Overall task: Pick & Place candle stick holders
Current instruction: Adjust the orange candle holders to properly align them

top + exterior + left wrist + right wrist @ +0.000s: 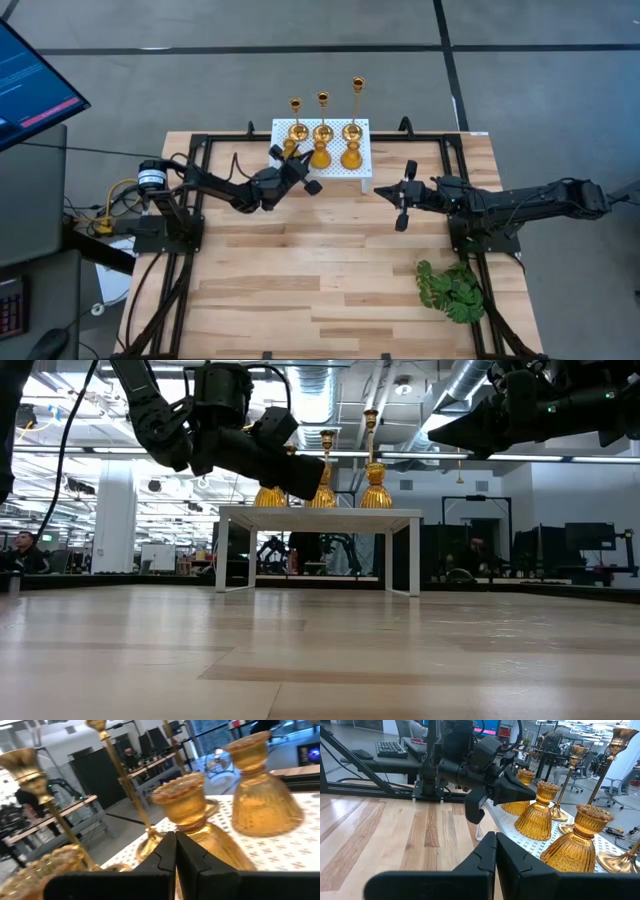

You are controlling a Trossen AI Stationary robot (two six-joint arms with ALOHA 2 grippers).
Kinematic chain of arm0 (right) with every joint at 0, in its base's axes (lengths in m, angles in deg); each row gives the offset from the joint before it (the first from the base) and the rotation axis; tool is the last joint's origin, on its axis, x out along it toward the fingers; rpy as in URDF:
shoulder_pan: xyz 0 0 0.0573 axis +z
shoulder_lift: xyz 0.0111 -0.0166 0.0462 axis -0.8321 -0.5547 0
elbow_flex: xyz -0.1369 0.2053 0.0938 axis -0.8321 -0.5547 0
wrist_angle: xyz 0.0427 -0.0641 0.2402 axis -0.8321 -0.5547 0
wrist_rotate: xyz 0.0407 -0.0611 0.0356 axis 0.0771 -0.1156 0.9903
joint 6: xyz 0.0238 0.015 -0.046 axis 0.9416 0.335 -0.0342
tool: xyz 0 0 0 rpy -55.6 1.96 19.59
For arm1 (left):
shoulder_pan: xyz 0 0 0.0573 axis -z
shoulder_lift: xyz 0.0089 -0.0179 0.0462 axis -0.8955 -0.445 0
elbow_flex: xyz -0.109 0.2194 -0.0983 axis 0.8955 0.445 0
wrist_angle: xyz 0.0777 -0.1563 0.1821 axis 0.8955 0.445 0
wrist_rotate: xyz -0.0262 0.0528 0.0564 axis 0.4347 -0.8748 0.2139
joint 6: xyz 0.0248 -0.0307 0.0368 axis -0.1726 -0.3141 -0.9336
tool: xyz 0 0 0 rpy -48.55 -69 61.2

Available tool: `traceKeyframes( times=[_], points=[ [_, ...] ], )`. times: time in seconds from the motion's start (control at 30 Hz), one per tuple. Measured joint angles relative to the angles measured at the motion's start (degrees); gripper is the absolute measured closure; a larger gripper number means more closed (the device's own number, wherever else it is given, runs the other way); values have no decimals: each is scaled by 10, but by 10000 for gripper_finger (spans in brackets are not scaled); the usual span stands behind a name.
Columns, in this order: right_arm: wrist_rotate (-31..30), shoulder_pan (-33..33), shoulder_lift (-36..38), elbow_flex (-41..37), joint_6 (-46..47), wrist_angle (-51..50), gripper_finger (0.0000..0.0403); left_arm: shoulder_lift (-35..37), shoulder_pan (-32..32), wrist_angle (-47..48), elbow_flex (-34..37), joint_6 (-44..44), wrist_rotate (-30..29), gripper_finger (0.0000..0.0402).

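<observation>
Six gold candle stick holders stand on a white perforated stand (362, 172) at the table's far edge. Three slim sticks (323, 100) stand at its back. Three squat ones stand at its front: left (40, 865), middle (192, 815), right (262, 795). My left gripper (298, 162) is shut and raised at the stand's near left corner. It points between the left and middle squat holders, with its tips (176, 855) right in front of the middle one. My right gripper (385, 193) is shut and empty, hovering to the right of the stand, pointing at it (496, 852). My left gripper's shut fingertips (170, 851) stand right at the neck and upper body of the middle squat holder (220, 850). The fingers come slanting from the table's near left. I cannot tell whether they touch it.
A green leafy plant (450, 290) lies near the table's right near corner. A monitor (30, 80) stands off the table at the far left. Bare wood lies between the arms and the near edge.
</observation>
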State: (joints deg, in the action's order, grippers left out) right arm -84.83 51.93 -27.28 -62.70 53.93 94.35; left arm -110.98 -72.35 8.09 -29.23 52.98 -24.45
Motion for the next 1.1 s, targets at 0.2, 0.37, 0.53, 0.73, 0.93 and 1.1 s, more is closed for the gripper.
traceKeyframes(
  times=[0.2, 0.37, 0.53, 0.73, 0.93, 1.1],
  points=[
    [0, 0, 0, 0, 0, 0, 403, 0, -8, 0, -14, -1, 8, 399],
    [0, 0, 0, 0, 0, 0, 403, 0, -7, 0, -17, -4, 11, 399],
    [0, 0, 0, 0, -2, 0, 403, 0, -7, 0, -17, -5, 11, 399],
    [0, 0, 0, 0, -2, -8, 403, 0, 2, 7, -17, -33, -31, 399],
    [0, 0, 0, 0, -2, -9, 403, 0, 22, 10, -17, -59, -36, 399],
    [0, 0, 0, 0, -1, -9, 403, 0, 45, 11, -17, -71, -45, 399]
  ],
)
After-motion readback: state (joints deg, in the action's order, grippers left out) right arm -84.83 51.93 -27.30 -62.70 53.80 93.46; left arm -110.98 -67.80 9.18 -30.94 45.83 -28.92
